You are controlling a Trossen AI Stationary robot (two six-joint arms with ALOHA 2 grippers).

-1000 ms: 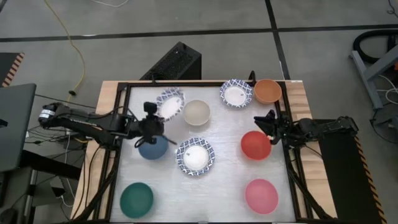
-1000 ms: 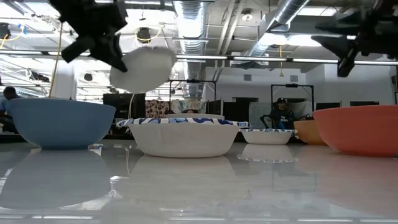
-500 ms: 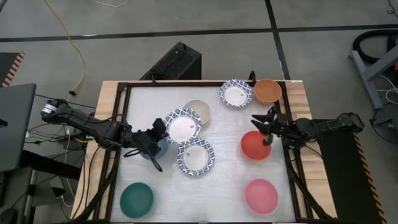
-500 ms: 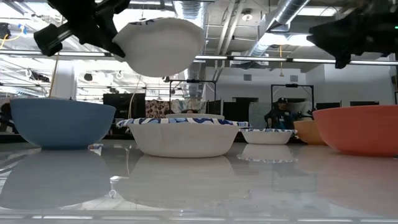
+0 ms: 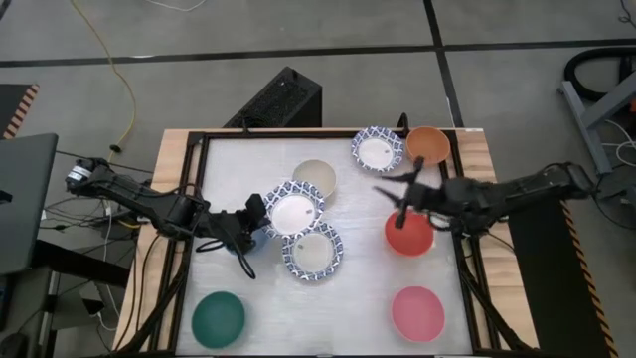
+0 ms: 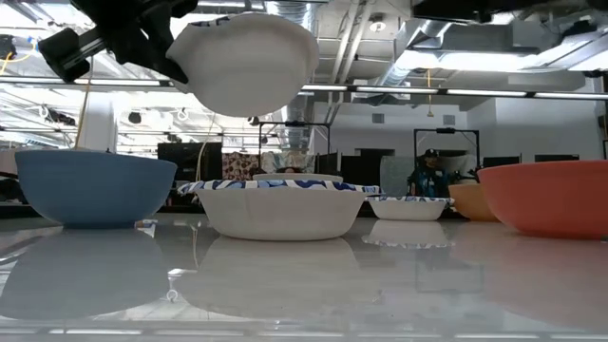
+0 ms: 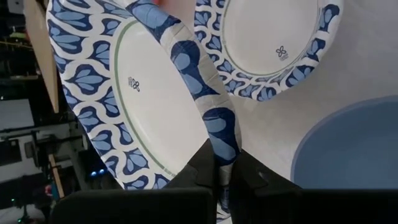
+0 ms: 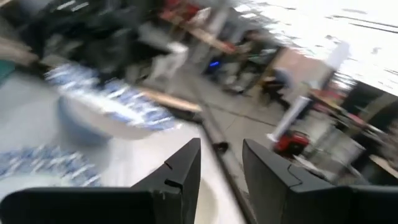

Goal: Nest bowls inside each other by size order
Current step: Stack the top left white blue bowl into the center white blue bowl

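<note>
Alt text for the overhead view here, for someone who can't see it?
The left pincer holds a blue-and-white patterned bowl by its rim, in the air above a larger patterned bowl on the white table. The right pincer, empty, hovers near the red bowl.

The desk point(image 5: 229, 164) was a white, glossy surface framed by dark rails with wooden edges, and eight bowls sat directly on it. Along the far side stood a cream bowl point(image 5: 315, 177), a small blue-and-white patterned bowl point(image 5: 377, 149) and, just beside it in the corner, an orange bowl point(image 5: 428, 145); mid-desk lay a larger patterned bowl point(image 5: 311, 252), a slate-blue bowl point(image 5: 248, 242) partly hidden to its left, and a red bowl point(image 5: 409, 233) to its right. At the near side a dark green bowl point(image 5: 219, 318) and a pink bowl point(image 5: 417, 313) rested well apart in opposite corners.
</note>
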